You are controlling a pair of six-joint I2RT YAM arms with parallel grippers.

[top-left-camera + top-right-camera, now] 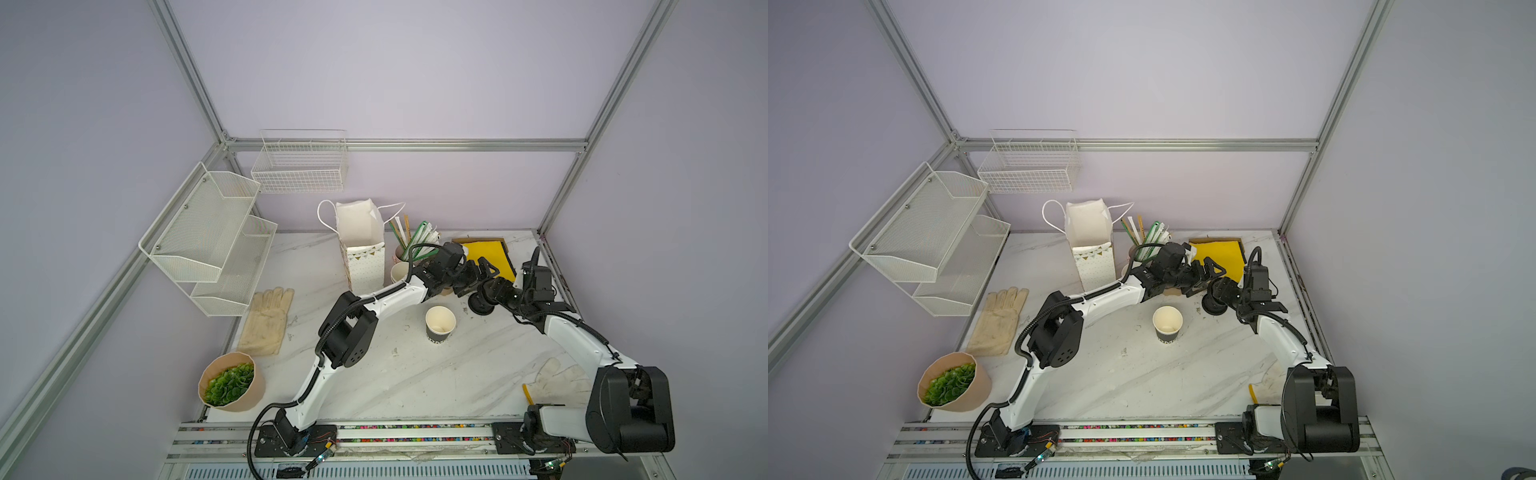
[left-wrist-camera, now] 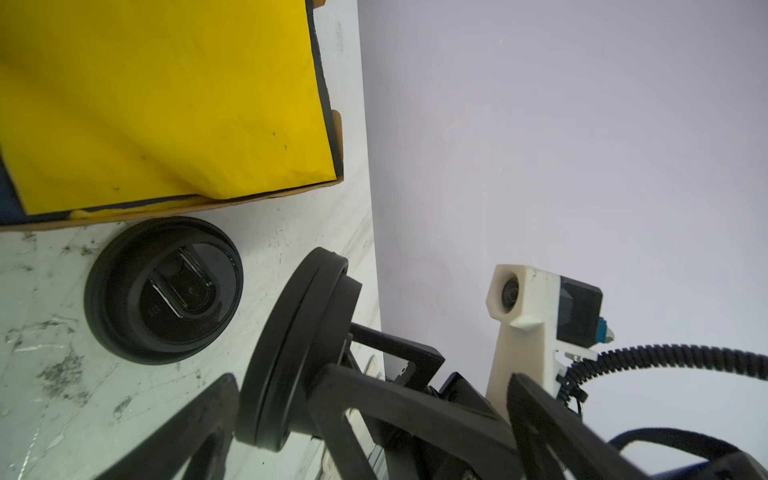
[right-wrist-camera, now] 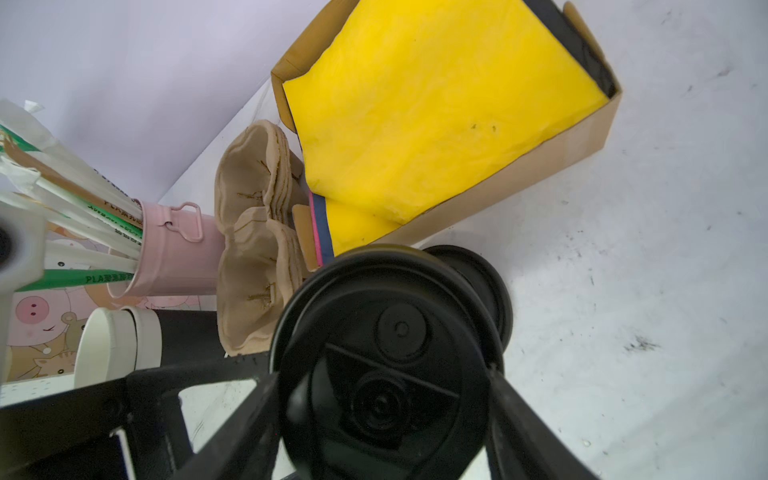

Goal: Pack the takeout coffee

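Note:
The takeout coffee point(image 1: 440, 326) point(image 1: 1168, 324), an open black paper cup with a cream inside, stands upright mid-table, apart from both grippers. Behind it my right gripper point(image 1: 482, 305) point(image 3: 384, 415) is shut on a black lid point(image 3: 386, 365) point(image 2: 299, 357) held on edge by its rim. A second black lid point(image 2: 164, 291) point(image 3: 478, 282) lies flat on the table by the box. My left gripper point(image 1: 486, 270) point(image 2: 370, 399) is open wide and faces the held lid, with its fingers on either side of the right gripper's finger. A white paper bag point(image 1: 361, 249) stands open at the back.
A cardboard box with a yellow sheet point(image 1: 490, 253) sits at the back right. A pink cup of straws point(image 3: 174, 253), nested cups point(image 3: 120, 349) and brown pulp holders point(image 3: 253, 232) crowd beside the bag. Gloves point(image 1: 268, 320) point(image 1: 561, 382), a plant pot point(image 1: 230, 382) and wire shelves point(image 1: 212, 241) line the edges.

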